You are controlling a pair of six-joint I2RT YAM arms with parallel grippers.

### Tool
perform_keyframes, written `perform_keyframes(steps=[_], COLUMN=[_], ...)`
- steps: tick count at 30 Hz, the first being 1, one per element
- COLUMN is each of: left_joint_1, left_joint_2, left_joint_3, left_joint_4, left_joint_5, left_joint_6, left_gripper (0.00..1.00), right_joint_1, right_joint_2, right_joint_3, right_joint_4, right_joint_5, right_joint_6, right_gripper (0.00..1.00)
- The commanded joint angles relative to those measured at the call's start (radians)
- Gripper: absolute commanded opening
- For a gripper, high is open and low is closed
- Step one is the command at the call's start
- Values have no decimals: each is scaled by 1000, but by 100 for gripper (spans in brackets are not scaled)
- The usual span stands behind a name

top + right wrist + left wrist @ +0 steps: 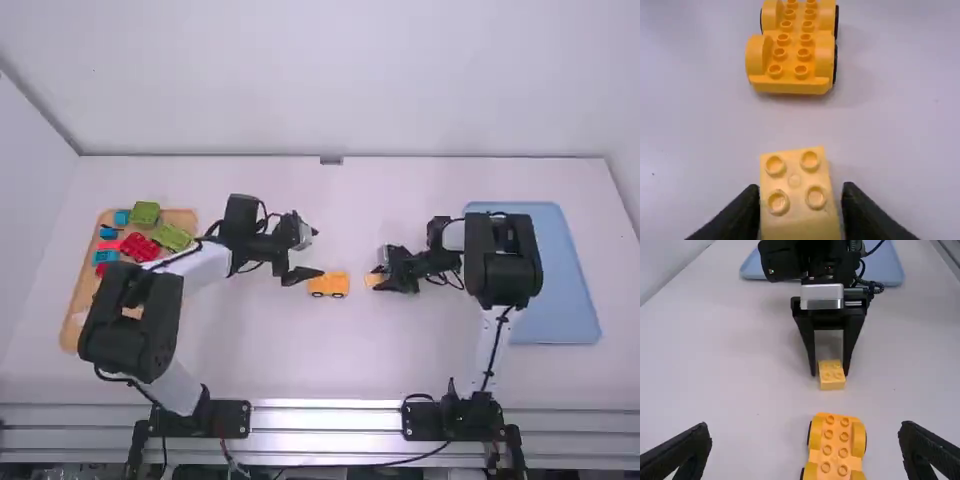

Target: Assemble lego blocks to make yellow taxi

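- Step in hand, as I judge it: picking up the block [799, 220] that should go on the base [835, 447]; the two are apart.
- Base sits wheels down on the table [330, 370], studs up and bare, between the two grippers.
- Left gripper [805, 432]: fingers wide apart, holding nothing, near the base.
- Right gripper [800, 188]: fingertips on either side of the block, slightly parted, a thin gap along one side; I see no firm grip.
- Next for the right: centre and close squarely on the block, lift it clear, carry it over the base and press once the studs line up.
- Left could steady the base meanwhile, since it has wheels and may roll under the push.
- Block looks slightly turned between the fingertips; closing may straighten it, or leave it crooked.
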Motion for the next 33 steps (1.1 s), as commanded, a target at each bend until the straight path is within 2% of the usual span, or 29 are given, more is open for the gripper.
perform_keyframes(steps=[1, 4, 10, 13, 19, 24, 31, 33], left_joint_1=[-1, -2, -2, -2, -15, -49, -80, -80], left_joint_2=[5, 5, 5, 37, 122, 232, 303, 303], left_joint_3=[-16, -19, -29, -66, -93, -93, -73, -77], left_joint_4=[-3, -21, -138, -66, 48, 180, 189, 191], left_joint_5=[4, 4, -18, -64, -30, -54, -108, -110], left_joint_6=[-4, 11, 175, 180, 180, 180, 180, 180], left_gripper=[99, 99, 99, 99, 99, 99, 99, 99], right_joint_1=[0, -1, 0, -9, -11, 13, 51, 62], right_joint_2=[16, 16, 13, 10, -2, -2, -2, -2], right_joint_3=[15, 14, 18, 64, 156, 210, 266, 282], right_joint_4=[-5, -5, -22, -114, -294, -363, -430, -441], right_joint_5=[3, 18, -8, -45, -44, -43, -40, -40], right_joint_6=[-7, -3, -2, -3, -12, -15, -11, -11], right_gripper=[34, 26, 21, 23, 22, 22, 22, 18])
